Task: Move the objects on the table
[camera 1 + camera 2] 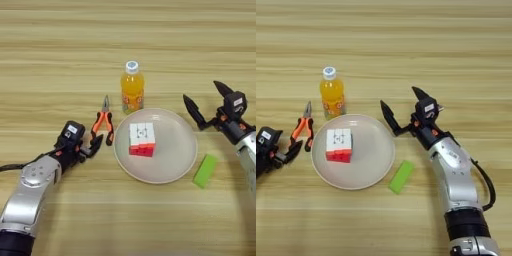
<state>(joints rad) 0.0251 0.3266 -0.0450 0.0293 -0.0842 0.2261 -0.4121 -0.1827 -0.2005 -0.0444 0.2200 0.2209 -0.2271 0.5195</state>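
Note:
A small orange-juice bottle with a white cap stands upright on the table, just behind a round beige plate. The puzzle cube sits on the left half of that plate, white face up and red face towards me. My right gripper hovers at the plate's right rim, open wide, with nothing between its fingers. Low on the table, my left gripper rests left of the plate, just below the pliers.
Orange-handled pliers lie between the left gripper and the plate, nose pointing away. A bright green block lies at the plate's lower right, near the right forearm.

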